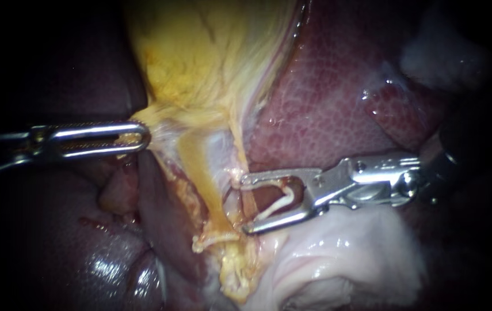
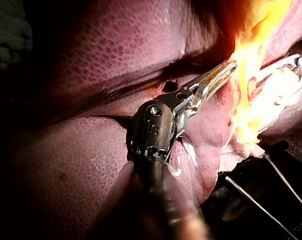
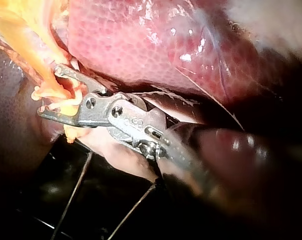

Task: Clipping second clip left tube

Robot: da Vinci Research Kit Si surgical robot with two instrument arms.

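endoscope view | right instrument (image 1: 246, 205): curved white clip (image 1: 275, 205) | left instrument (image 1: 144, 138): yellow gallbladder (image 1: 199, 52)

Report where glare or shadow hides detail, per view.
Endoscope view: edges sink into dark; the white clip between the jaws of the silver right instrument is well lit. Left wrist view: glare washes out the yellow gallbladder gripped by the silver left instrument. Right wrist view: shadow under the shaft.

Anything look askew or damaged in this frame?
Nothing clearly stands out. The left instrument grips the gallbladder; the right instrument carries a white clip between wide jaws near the yellow tube. The clip looks curved, though that may be its open shape.
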